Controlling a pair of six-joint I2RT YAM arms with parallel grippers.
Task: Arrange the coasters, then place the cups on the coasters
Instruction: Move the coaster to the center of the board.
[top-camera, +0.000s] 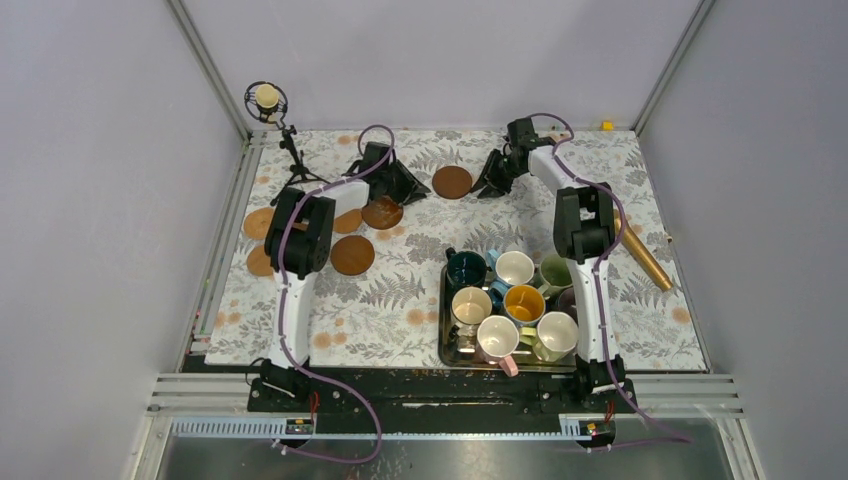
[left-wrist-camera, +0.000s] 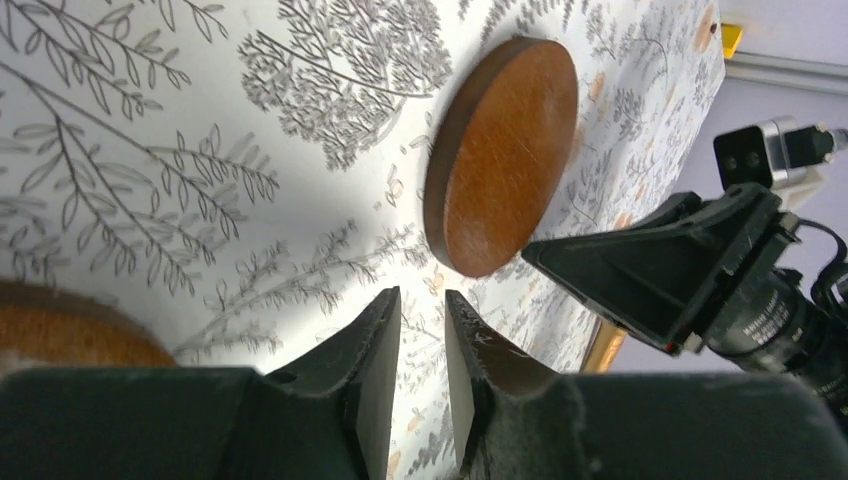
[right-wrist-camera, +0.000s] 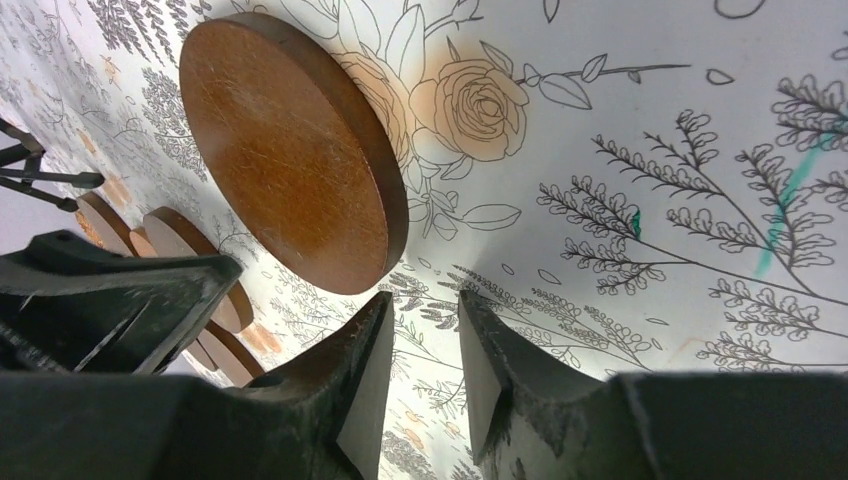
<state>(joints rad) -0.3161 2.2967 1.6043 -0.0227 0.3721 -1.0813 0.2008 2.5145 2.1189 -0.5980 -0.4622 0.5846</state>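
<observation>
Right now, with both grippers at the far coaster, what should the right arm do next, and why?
Probably lift the right gripper clear and back toward the tray: the coaster lies flat on the table, the gripper holds nothing, and the mugs sit in the tray.

1. Robot lab test cell: boxed in by plain grey walls (top-camera: 100, 220) set in metal frame posts (top-camera: 205, 62).
2. Left arm (top-camera: 298, 255) and right arm (top-camera: 588, 235) bolted to a rail (top-camera: 450, 392) at the bench (top-camera: 400, 292) edge, purple cables (top-camera: 372, 425) trailing.
3. Microphone (top-camera: 267, 99) on a tripod (top-camera: 297, 172) in the back corner.

Left arm (top-camera: 293, 300) and right arm (top-camera: 597, 300): white links, black joints, purple cables (top-camera: 379, 432). Left end effector (left-wrist-camera: 422, 296) and right end effector (right-wrist-camera: 424, 297): scuffed matte black.
</observation>
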